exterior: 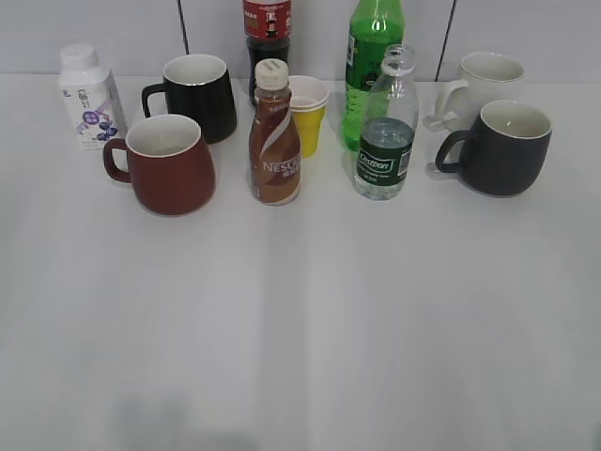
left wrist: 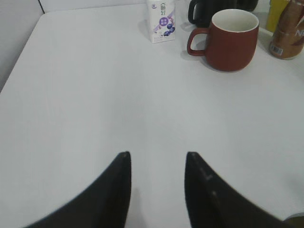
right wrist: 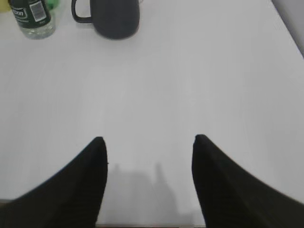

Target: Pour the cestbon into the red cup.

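Observation:
The cestbon (exterior: 385,132), a small clear bottle with a dark green label and no cap, stands upright right of centre at the back; its base also shows in the right wrist view (right wrist: 31,16). The red cup (exterior: 167,164) stands at the left with its handle to the left, and shows in the left wrist view (left wrist: 230,40). My left gripper (left wrist: 157,156) is open and empty over bare table, well short of the cup. My right gripper (right wrist: 148,139) is open and empty, well short of the bottle. Neither gripper shows in the exterior view.
A brown Nescafe bottle (exterior: 274,141), a yellow paper cup (exterior: 308,113), a green soda bottle (exterior: 372,66) and a dark cola bottle (exterior: 267,38) stand mid-back. A black mug (exterior: 197,94), a white milk carton (exterior: 89,99), a dark mug (exterior: 502,146) and a white mug (exterior: 481,85) flank them.

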You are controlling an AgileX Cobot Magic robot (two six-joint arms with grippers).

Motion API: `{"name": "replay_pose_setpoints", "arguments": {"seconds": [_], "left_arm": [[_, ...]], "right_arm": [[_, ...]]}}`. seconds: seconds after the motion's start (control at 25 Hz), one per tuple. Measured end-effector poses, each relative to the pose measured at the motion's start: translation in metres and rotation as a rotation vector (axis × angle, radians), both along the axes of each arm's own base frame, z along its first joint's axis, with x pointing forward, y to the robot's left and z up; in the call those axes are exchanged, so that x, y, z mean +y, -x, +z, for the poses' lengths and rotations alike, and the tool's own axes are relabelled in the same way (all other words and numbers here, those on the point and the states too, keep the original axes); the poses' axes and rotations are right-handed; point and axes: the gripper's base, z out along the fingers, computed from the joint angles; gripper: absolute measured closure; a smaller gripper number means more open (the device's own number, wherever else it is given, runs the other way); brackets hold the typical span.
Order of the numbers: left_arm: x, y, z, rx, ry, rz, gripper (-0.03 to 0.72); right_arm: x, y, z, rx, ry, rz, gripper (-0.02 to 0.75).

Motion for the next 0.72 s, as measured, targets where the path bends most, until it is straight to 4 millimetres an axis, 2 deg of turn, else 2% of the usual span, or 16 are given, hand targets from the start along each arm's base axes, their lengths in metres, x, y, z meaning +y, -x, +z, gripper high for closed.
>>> {"name": "replay_pose_setpoints", "arguments": {"seconds": [0.72], "left_arm": [[0.0000,0.0000,0.0000,0.000,0.000,0.002,0.400]], "right_arm": [[-0.0002,0.0005,0.0000,-0.003,0.005,0.000,0.309]]}}
